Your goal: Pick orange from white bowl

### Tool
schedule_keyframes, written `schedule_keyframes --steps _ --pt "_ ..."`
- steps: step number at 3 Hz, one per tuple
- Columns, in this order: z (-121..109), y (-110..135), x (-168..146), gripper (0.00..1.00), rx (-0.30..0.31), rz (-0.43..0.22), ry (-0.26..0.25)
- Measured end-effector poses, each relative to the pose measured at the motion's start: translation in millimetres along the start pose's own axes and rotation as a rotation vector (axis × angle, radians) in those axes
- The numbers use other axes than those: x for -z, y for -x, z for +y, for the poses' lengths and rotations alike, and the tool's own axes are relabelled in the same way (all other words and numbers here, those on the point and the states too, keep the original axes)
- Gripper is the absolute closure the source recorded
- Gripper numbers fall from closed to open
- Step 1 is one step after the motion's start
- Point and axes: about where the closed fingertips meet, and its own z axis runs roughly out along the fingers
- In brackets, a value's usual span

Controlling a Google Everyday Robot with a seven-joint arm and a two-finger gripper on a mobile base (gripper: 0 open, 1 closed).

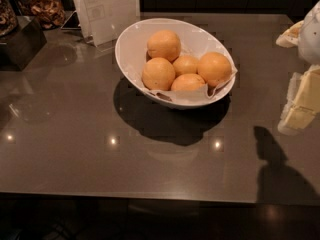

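Across nearly the whole view spreads a glossy grey-brown countertop (75, 149), and just toward 12 o'clock from its middle sits the white bowl (131, 44), its oval rim slanting and a white paper liner (192, 95) folding over its 5 o'clock edge. Five oranges fill it: a large orange (214, 68) at the bowl's 3 o'clock side, others at 11, 8 and 6 o'clock, and a smaller orange (185, 64) wedged in the middle. Behind the bowl, toward 11 o'clock, stands a clear sign holder (107, 9), its top cropped. At the view's 3 o'clock edge the pale gripper (301, 104) hangs well apart from the bowl, cut off by the frame — I cannot tell whether it is apart or together. In the 10 o'clock corner a jar (42, 6) holds something brown and dried — what it is I cannot make out.
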Motion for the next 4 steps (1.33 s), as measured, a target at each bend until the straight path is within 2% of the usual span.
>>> schedule_keyframes --steps 1,2,4 --pt "0.0 0.0 0.0 0.0 0.0 0.0 0.0" --pt "-15.2 14.9 4.3 0.0 0.026 -0.015 -0.014" --pt "-78.7 79.4 -9.7 0.0 0.12 -0.05 0.01"
